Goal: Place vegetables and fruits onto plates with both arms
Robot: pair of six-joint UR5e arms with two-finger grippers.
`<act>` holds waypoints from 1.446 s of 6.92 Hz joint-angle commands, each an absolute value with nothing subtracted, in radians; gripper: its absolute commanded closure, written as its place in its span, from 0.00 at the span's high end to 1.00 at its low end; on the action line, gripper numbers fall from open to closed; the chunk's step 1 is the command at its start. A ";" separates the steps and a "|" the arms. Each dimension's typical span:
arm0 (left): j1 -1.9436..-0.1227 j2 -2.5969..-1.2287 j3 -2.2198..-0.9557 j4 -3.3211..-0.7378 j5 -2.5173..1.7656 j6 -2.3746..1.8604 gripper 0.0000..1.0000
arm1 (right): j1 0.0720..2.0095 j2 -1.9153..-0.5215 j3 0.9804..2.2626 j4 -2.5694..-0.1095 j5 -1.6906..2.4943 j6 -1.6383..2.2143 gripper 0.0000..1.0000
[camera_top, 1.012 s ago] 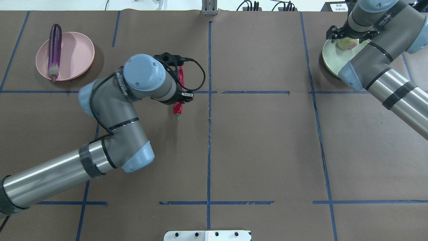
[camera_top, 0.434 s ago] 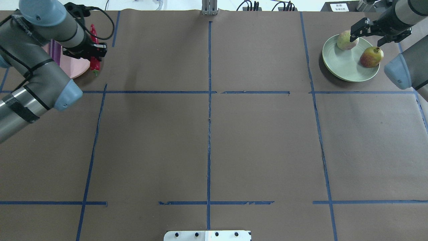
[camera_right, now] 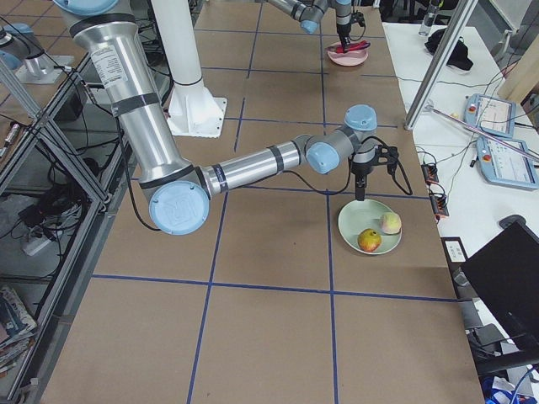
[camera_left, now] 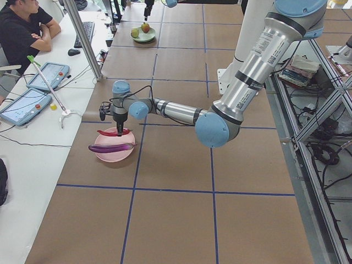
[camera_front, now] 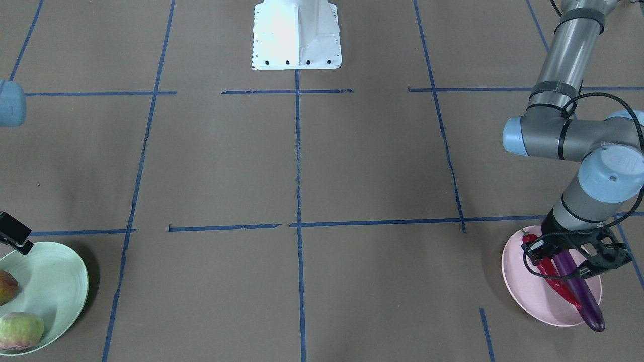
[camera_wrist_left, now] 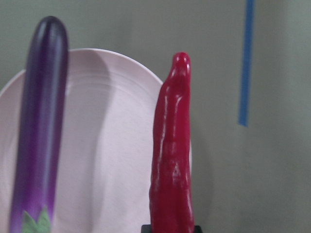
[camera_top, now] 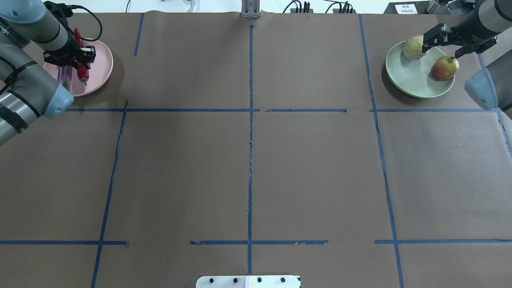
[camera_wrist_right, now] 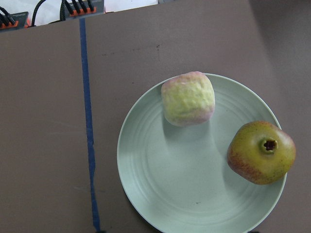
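Near end, robot's left side: pale pink round plate (camera_top: 106, 60) carries one long glossy purple eggplant (camera_wrist_left: 41, 121). Left gripper (camera_top: 82, 56) hangs over it, jaws clamped on one end of the wrinkled red chili pepper (camera_wrist_left: 171, 145). The chili runs lengthwise out from the jaws, roughly parallel to the eggplant and just beside it, toward the table edge, above the plate. Touching the plate or not, can't tell. Likely next is a release; the chili should land alongside the eggplant.

Far end: pale green round plate (camera_wrist_right: 175, 189) holds one pale pink-yellow peach-like fruit (camera_wrist_right: 188, 98) and one yellow-red pomegranate (camera_wrist_right: 261, 152), apart. Right gripper (camera_top: 449, 43) above it, jaws spread, empty.

Count: two plates, two vegetables, two fruits, two arms.
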State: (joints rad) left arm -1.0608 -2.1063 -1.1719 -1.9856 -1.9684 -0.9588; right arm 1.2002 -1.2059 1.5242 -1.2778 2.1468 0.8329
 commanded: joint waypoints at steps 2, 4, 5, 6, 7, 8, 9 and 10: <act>-1.071 -2.097 -1.161 -2.058 -2.027 -0.911 1.00 | 1.203 -1.244 1.554 -1.278 2.158 0.833 1.00; -1.078 -1.996 -1.297 -2.086 -2.121 -0.910 1.00 | 1.238 -1.345 1.644 -1.295 2.163 0.771 1.00; -1.100 -1.912 -1.421 -2.079 -2.159 -0.910 1.00 | 1.291 -1.400 1.657 -1.302 2.198 0.677 1.00; -1.136 -1.849 -1.507 -2.076 -2.202 -0.866 1.00 | 1.374 -1.432 1.667 -1.348 2.259 0.549 1.00; -1.167 -1.736 -1.581 -2.079 -2.215 -0.739 1.00 | 1.453 -1.484 1.710 -1.456 2.290 0.376 1.00; -1.205 -1.662 -1.632 -2.069 -2.245 -0.577 1.00 | 1.506 -1.552 1.798 -1.583 2.290 0.250 1.00; -1.312 -1.598 -1.659 -2.042 -2.328 -0.401 1.00 | 1.532 -1.599 1.900 -1.730 2.290 0.198 1.00; -1.404 -1.573 -1.661 -1.993 -2.365 -0.229 1.00 | 1.532 -1.642 1.987 -1.856 2.290 0.137 1.00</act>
State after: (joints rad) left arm -1.2986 -1.6223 -1.6432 -2.0388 -2.3088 -0.4304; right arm 1.5161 -1.5880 1.8827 -1.7041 2.2887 0.2168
